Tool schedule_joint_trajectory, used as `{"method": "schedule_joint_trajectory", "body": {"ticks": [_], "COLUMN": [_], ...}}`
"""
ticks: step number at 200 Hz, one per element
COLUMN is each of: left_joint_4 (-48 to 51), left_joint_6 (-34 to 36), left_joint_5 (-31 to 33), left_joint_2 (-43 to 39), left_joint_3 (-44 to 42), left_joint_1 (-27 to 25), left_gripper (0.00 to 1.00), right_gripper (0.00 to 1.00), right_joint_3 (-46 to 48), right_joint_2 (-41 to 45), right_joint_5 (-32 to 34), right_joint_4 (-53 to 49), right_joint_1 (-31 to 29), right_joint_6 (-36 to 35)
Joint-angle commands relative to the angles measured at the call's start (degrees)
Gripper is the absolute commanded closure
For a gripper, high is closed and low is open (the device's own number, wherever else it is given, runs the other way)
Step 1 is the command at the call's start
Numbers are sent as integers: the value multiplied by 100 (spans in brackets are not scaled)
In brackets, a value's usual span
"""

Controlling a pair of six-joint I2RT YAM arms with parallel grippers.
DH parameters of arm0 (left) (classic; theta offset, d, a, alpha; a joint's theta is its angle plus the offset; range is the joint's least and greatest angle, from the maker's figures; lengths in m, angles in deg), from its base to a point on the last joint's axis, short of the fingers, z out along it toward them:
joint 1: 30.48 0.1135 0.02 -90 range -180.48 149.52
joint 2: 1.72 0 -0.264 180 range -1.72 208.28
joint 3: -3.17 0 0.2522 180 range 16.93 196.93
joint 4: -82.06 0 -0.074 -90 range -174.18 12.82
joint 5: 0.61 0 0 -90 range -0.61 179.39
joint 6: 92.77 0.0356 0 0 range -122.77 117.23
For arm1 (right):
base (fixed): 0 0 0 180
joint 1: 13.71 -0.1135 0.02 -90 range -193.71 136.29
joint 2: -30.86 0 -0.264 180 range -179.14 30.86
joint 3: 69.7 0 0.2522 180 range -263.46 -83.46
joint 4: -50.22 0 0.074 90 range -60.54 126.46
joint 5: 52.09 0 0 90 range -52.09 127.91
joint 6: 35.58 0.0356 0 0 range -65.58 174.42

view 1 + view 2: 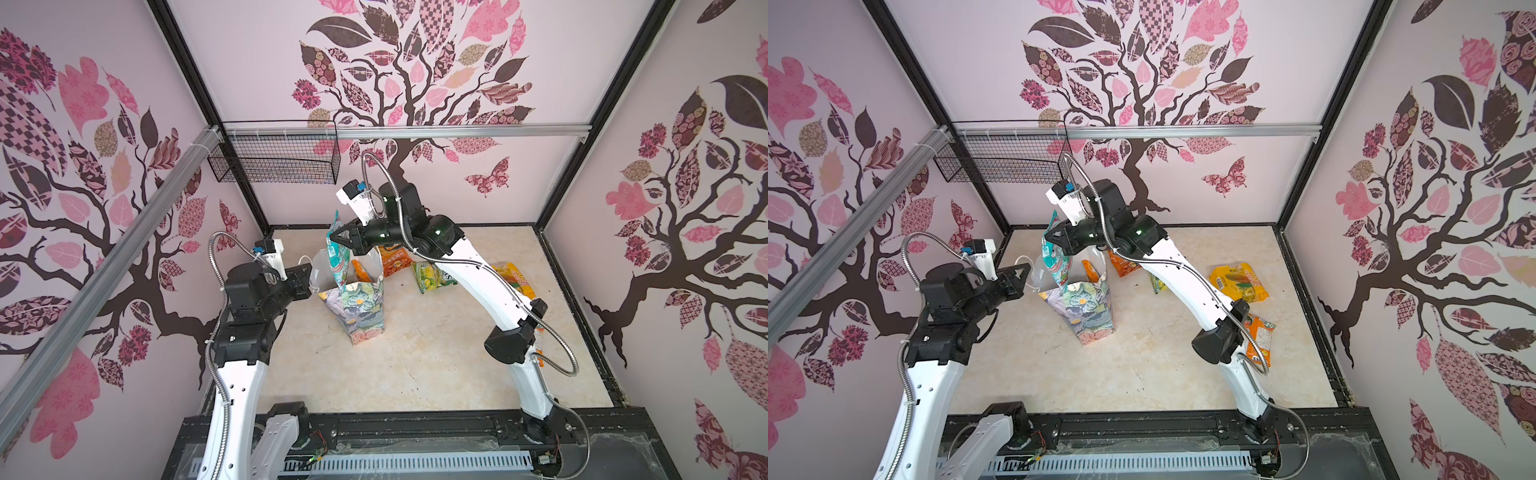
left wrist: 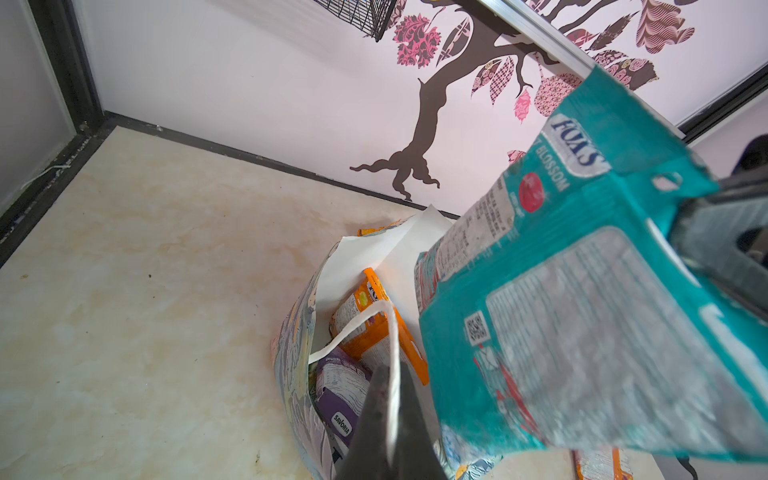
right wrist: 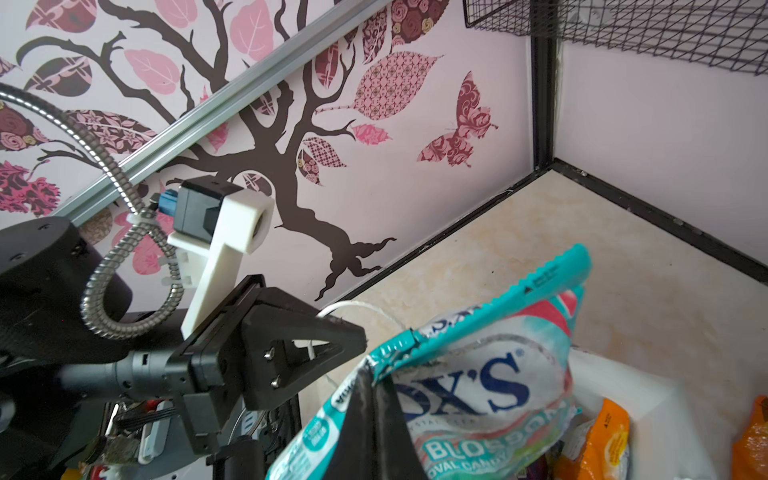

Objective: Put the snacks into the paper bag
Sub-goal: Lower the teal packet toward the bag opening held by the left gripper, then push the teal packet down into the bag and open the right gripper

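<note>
The floral paper bag stands upright on the left part of the table with its mouth open. My left gripper is shut on the bag's white cord handle at the bag's left rim. My right gripper is shut on the top edge of a teal snack packet. That packet hangs upright with its lower end in the bag's mouth. An orange packet and a purple packet lie inside the bag.
Behind and right of the bag lie an orange packet, a green-yellow packet and a yellow packet. An orange-and-white packet lies under my right arm. A black wire basket hangs on the back rail.
</note>
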Motion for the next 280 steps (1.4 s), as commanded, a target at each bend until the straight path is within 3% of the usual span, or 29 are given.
{"method": "schedule_joint_trajectory", "body": {"ticks": [1, 59, 110, 166, 234, 280], "left_joint_4": [-89, -76, -84, -80, -95, -83], "left_joint_6": [19, 32, 28, 19, 28, 28], "left_joint_5": [-10, -12, -14, -18, 21, 43], "left_joint_2": [-21, -20, -34, 5, -40, -55], "left_joint_3": [-144, -136, -136, -135, -143, -144], "left_joint_1": [27, 26, 29, 28, 23, 39], "left_gripper": [100, 100, 100, 100, 100, 100], "right_gripper": [100, 100, 100, 100, 100, 100], "right_joint_3": [-138, -150, -119, 9, 27, 34], "right_joint_2": [171, 6, -75, -99, -390, -572], "right_joint_5": [138, 286, -672, -1421, -1114, -1244], "right_joint_4": [444, 203, -550, -693, -844, -1022], "right_joint_1": [-8, 7, -14, -51, -61, -81], "right_joint_6": [-78, -298, -668, -881, -1000, -984]}}
